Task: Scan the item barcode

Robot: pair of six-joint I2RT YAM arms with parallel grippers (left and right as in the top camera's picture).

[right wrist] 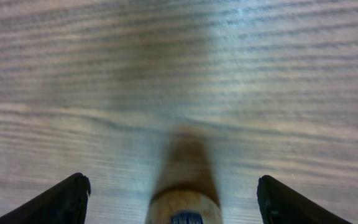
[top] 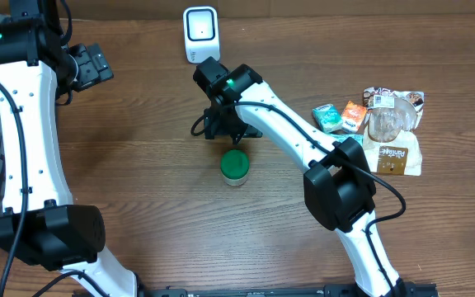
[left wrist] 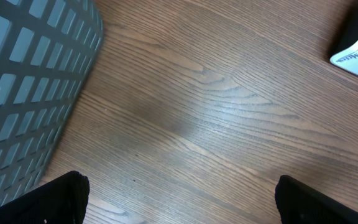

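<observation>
Green-lidded jar | right arm stretched inward, right tool spread beside it (apart) | left tool spread

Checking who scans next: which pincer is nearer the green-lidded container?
Right. The right pincer hovers right next to the green-lidded container; the left pincer is far off, near the basket.

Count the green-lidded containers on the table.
1: the green-lidded container stands centrally, next to the right gripper. The pile at the right could hide more.
</observation>
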